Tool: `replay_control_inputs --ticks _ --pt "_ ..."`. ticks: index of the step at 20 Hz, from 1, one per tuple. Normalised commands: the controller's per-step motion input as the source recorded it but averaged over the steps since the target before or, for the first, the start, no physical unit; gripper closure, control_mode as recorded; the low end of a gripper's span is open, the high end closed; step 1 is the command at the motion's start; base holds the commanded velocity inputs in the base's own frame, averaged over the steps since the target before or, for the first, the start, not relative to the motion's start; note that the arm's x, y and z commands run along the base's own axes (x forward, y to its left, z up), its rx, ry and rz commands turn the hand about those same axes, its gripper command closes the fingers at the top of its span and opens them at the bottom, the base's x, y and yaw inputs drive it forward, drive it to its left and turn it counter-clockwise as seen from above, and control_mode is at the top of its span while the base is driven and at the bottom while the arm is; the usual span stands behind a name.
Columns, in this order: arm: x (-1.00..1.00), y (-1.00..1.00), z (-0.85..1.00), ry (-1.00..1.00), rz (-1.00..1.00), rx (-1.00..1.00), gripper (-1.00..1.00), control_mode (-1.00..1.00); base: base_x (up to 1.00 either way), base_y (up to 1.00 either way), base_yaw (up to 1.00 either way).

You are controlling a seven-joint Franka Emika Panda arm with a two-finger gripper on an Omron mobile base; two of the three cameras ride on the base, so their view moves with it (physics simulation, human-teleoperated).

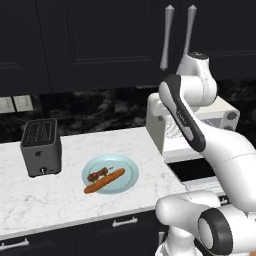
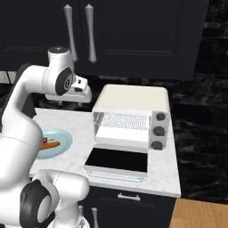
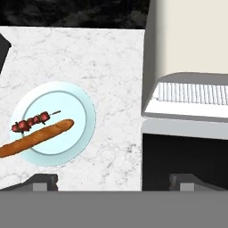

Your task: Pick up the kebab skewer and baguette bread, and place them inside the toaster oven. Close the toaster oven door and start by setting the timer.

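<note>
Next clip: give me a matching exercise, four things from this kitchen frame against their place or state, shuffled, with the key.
Things:
1. baguette bread
2. kebab skewer
3. toaster oven door
4. slot toaster

Places or states:
A. folded down open
B. on the counter, left of the plate
C. on the plate, one end past the rim
D. on the plate, beside the loaf

Pairs: 1-C, 2-D, 3-A, 4-B

No text, label, brand, number or sign can be read anywhere, neither on the toaster oven [image 2: 132, 116] and its round knobs [image 2: 157, 131] nor on the slot toaster [image 1: 42, 146] left of it.
</note>
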Motion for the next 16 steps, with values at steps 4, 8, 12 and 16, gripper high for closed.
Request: replay_control_inputs --ticks 4,8,12,16 --pt "0.0 0.0 0.0 0.0 0.0 0.0 -1.0 1.0 0.51 0.0 0.02" --pt "0.0 0.0 0.0 0.0 0.0 0.0 -1.0 1.0 0.3 0.0 0.02" --pt "0.0 0.0 0.0 0.0 0.0 0.0 -1.0 1.0 0.06 0.0 0.01" --pt "0.0 0.0 0.0 0.0 0.0 0.0 -1.0 1.0 0.0 0.0 0.0"
